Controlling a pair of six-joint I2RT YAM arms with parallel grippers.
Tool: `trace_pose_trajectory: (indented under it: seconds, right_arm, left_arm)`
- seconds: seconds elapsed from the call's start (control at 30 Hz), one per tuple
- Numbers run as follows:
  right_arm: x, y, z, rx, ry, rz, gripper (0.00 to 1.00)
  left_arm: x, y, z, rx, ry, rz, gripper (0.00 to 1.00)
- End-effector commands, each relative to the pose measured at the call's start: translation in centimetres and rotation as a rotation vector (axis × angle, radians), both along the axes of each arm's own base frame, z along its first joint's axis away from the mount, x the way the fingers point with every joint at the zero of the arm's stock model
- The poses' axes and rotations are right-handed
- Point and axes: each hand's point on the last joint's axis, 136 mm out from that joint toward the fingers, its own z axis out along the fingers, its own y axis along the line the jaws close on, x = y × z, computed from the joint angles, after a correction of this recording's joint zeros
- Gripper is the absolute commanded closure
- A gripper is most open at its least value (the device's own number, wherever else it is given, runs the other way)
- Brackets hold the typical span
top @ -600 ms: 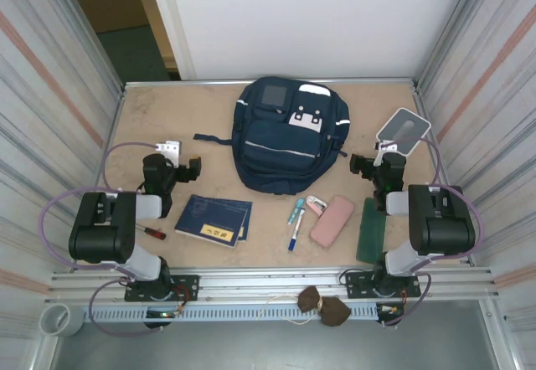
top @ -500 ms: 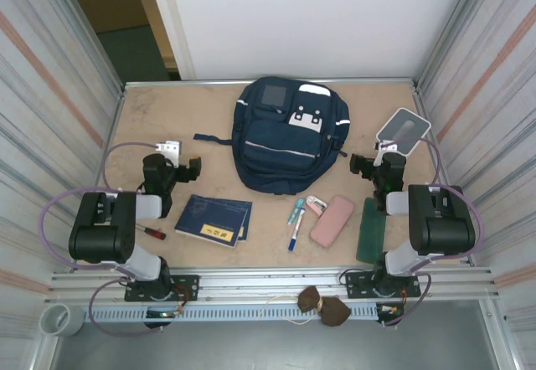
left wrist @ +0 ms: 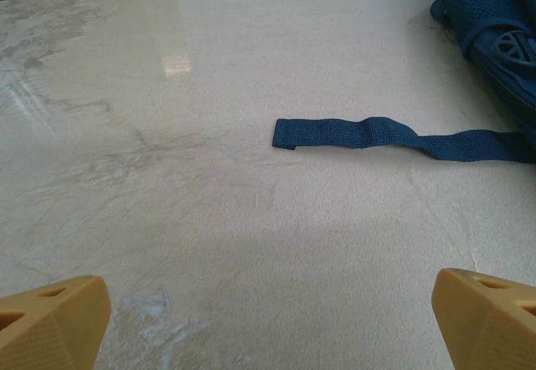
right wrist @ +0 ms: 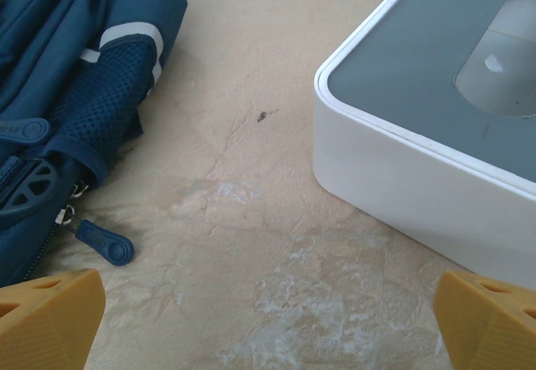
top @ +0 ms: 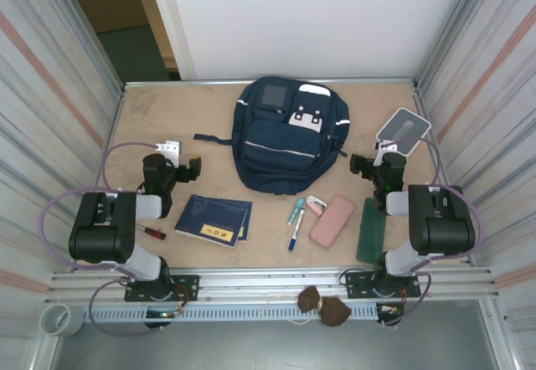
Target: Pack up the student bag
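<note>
The left hand (left wrist: 268, 320) stands wide and empty over the counter (left wrist: 167, 136). The student bag (top: 289, 136) lies ahead to its right, with one strap (left wrist: 352, 133) flat just ahead. The right hand (right wrist: 268, 320) is also wide and empty, with the student bag ahead-left and a white box (right wrist: 402, 161) ahead-right.

a robot lab cell: corrugated metal walls (top: 50, 94) enclose a marble-patterned table (top: 167, 119).
</note>
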Motion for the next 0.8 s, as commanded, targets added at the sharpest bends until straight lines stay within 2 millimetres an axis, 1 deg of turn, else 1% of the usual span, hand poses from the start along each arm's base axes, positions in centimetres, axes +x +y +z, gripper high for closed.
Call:
trace_pose_trajectory:
  seconds: [0.0, 0.33, 0.43, 0.5, 0.57, 0.63, 0.7, 0.73, 0.77]
  right_arm:
    - [0.7, 0.1, 1.2, -0.004, -0.037, 0.012, 0.01]
    - [0.7, 0.1, 1.3, -0.005, -0.039, 0.014, 0.01]
    - [0.5, -0.2, 2.1, -0.051, -0.045, -0.04, 0.01]
    - [0.0, -1.0, 3.4, -0.084, -0.061, -0.115, 0.01]
    - [-0.8, -1.7, 5.1, -0.088, -0.084, -0.163, 0.01]
    - [-2.1, -2.6, 7.2, -0.055, -0.12, -0.239, 0.01]
    - [-3.3, -3.4, 9.0, 0.019, -0.152, -0.318, 0.01]
    - [-3.9, -3.6, 9.7, 0.076, -0.147, -0.361, 0.01]
    - [-4.4, -3.7, 10.0, 0.131, -0.125, -0.397, 0.01]
  left_arm:
    - [0.3, 0.1, 0.8, -0.001, -0.023, -0.002, 0.01]
    - [0.3, 0.1, 0.9, -0.001, -0.025, -0.001, 0.01]
    - [0.3, 0.9, 1.4, -0.002, -0.036, 0.053, 0.01]
    - [-0.2, 1.9, 2.7, 0.0, -0.049, 0.111, 0.01]
    - [-1.1, 3.3, 3.7, -0.011, -0.017, 0.205, 0.01]
    - [-2.2, 4.3, 4.9, -0.064, 0.027, 0.298, 0.01]
    - [-3.1, 4.3, 5.9, -0.158, 0.063, 0.348, 0.01]
    - [-3.5, 3.7, 6.2, -0.229, 0.09, 0.345, 0.01]
    - [-3.7, 2.8, 6.5, -0.301, 0.107, 0.328, 0.01]
